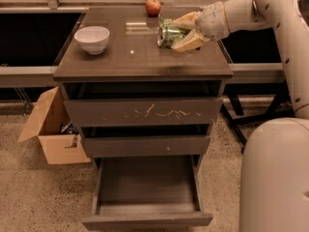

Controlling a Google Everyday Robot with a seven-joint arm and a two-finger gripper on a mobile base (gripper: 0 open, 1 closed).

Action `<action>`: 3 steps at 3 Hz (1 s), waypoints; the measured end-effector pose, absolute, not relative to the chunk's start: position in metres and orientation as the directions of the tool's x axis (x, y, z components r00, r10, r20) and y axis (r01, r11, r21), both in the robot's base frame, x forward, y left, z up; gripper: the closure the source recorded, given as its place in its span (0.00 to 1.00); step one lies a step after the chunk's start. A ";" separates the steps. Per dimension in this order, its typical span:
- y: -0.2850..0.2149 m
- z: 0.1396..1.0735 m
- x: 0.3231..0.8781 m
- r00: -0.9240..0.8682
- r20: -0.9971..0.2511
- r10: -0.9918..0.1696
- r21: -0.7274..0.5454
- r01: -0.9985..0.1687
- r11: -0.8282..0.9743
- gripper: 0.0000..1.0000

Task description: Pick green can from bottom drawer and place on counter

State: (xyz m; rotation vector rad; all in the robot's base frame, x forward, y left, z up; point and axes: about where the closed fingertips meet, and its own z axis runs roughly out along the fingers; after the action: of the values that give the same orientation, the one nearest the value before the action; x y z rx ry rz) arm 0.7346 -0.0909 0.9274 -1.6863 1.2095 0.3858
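The green can (168, 33) lies on its side between the two tan fingers (189, 41) of my gripper (175, 33), which is shut on it. It is held at the back right of the counter (140, 57), at or just above the surface; I cannot tell if it touches. The arm reaches in from the upper right. The bottom drawer (147, 187) is pulled open and its grey inside is bare.
A white bowl (92, 38) sits at the counter's left and a red apple (153, 6) at its back edge. The top drawer front (145, 112) is scratched. An open cardboard box (48, 129) stands on the floor at the left. My base (275, 178) fills the lower right.
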 end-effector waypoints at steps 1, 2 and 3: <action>-0.080 0.912 0.750 0.394 -0.751 -0.530 -0.476 -0.879 0.021 1.00; -0.070 0.899 0.762 0.338 -0.772 -0.539 -0.424 -0.905 0.041 0.88; -0.062 0.886 0.771 0.282 -0.778 -0.562 -0.371 -0.927 0.048 0.64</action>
State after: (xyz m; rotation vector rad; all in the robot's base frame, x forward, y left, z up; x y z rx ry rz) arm 0.7715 -0.0624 0.8859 -1.6285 1.3929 0.4976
